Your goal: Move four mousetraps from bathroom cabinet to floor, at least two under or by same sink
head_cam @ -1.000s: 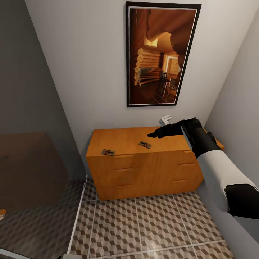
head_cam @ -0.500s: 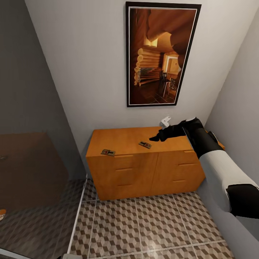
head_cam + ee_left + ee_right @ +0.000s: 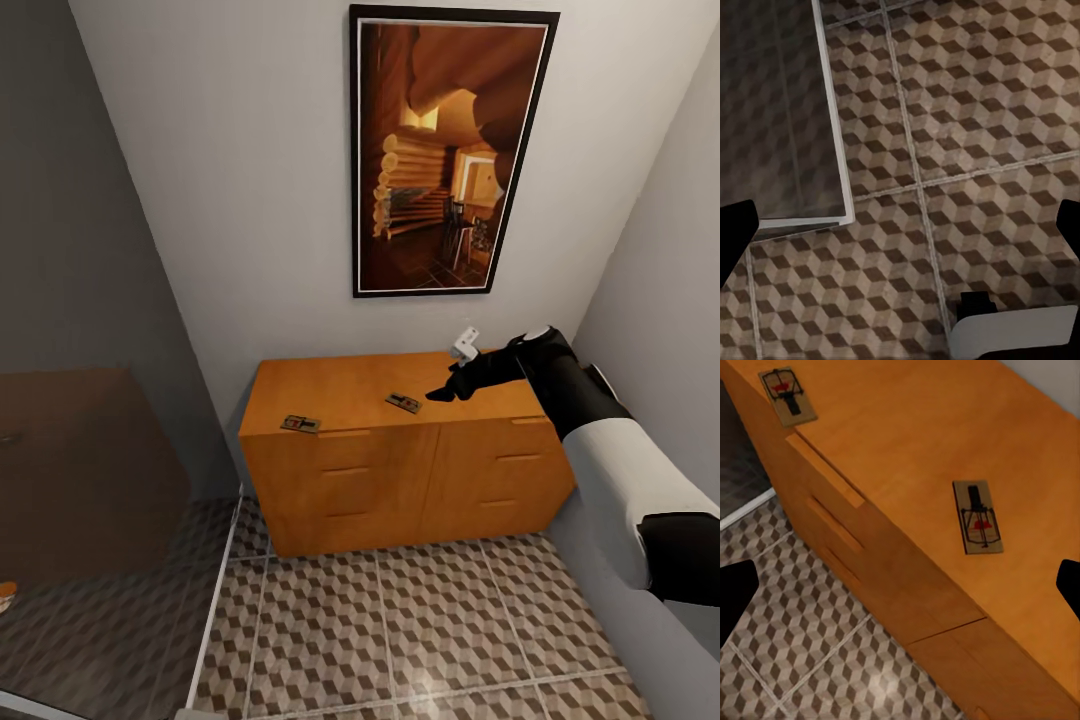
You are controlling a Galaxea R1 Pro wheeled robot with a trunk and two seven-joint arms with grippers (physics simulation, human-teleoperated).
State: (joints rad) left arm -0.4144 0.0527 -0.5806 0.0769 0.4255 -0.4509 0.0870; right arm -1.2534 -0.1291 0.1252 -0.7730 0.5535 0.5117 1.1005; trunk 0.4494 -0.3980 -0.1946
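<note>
While open, right claw (image 3: 437,394) hovers beside mousetrap (image 3: 403,403) — apart.

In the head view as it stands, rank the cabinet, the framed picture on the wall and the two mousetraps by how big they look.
1. cabinet, widest thing of the four.
2. framed picture, somewhat smaller in area, though it hangs farther back.
3. The two mousetraps, one near the front corner and one mid-top, look alike; I won't rank them.
</note>
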